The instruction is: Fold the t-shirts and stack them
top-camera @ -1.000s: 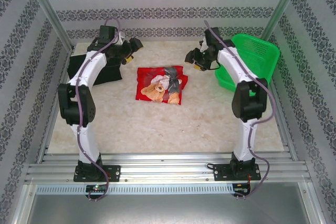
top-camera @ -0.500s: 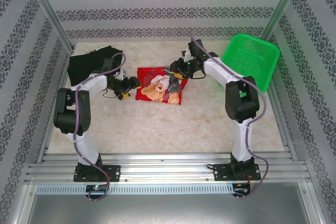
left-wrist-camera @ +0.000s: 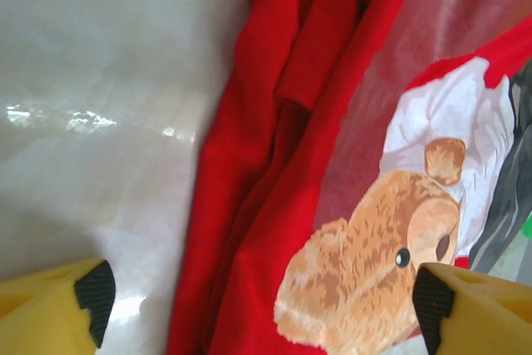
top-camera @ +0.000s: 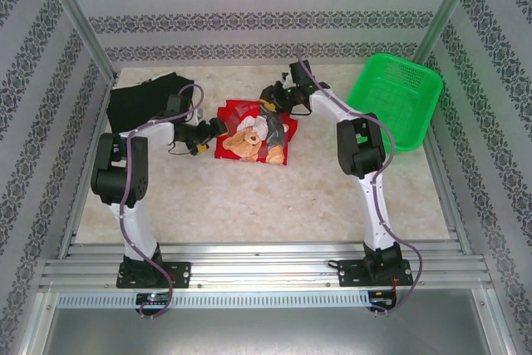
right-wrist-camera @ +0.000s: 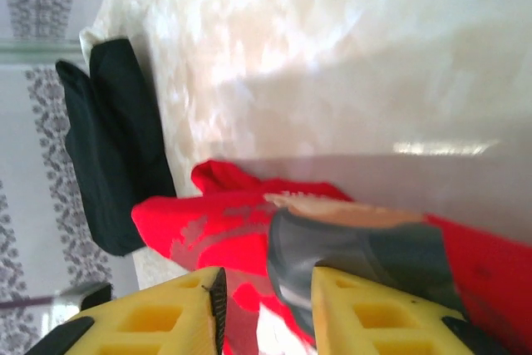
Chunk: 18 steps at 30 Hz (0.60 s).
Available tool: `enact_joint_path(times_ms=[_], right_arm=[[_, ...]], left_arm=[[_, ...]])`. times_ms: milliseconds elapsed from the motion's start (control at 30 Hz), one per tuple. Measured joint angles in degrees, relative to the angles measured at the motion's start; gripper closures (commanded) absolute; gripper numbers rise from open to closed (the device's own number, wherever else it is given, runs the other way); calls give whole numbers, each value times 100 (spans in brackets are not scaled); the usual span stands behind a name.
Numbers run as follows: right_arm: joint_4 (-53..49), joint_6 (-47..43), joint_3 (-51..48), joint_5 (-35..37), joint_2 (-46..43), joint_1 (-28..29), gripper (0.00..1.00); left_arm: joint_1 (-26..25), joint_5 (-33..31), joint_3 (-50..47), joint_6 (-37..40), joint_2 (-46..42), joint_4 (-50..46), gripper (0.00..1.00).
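The red shirt (top-camera: 252, 133) lies face up in the middle of the far half of the worktop (top-camera: 291, 197). It is a folded, roughly rectangular shape. Its longer side runs left to right, skewed a little so that the right end sits nearer the arms. The bear print shows on top, toward the near side of the shirt.

The black shirt (top-camera: 140, 101) lies in the far left corner, well apart from the red one. A green basket (top-camera: 397, 93) stands at the far right.

The left gripper (top-camera: 209, 134) is low at the red shirt's left edge, pointing right toward it. In the left wrist view its yellow fingers (left-wrist-camera: 62, 309) stand wide. The shirt's folded left edge and the bear's head (left-wrist-camera: 391, 247) lie between and just ahead of them, and one finger is over bare worktop.

The right gripper (top-camera: 270, 101) is at the shirt's far edge. In the right wrist view its fingers (right-wrist-camera: 166, 318) are narrow, and red and grey printed cloth sits in the gap. Whether they are clamped on the cloth I cannot tell. Beyond them in that view lie the rest of the red shirt (right-wrist-camera: 208, 222) and then the black shirt (right-wrist-camera: 116, 147).
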Motion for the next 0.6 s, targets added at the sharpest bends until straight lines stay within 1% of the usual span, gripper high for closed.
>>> enact_joint_path(times_ms=[233, 333, 433, 533, 600], right_arm=[[-61, 15, -22, 13, 0, -232, 58], [-234, -111, -28, -4, -149, -278, 56], [-278, -234, -310, -63, -649, -251, 54], [-315, -361, -780, -116, -1471, -212, 54], [-249, -428, -1165, -157, -2065, -212, 53]], left_arm=[[4, -9, 20, -374, 68, 179, 2], [-35, -111, 245, -422, 173, -98, 3], [-181, -444, 804, -343, 404, -833, 6], [-393, -966, 1401, -192, 664, -1598, 8], [-544, -1314, 1672, -107, 789, -1937, 9]])
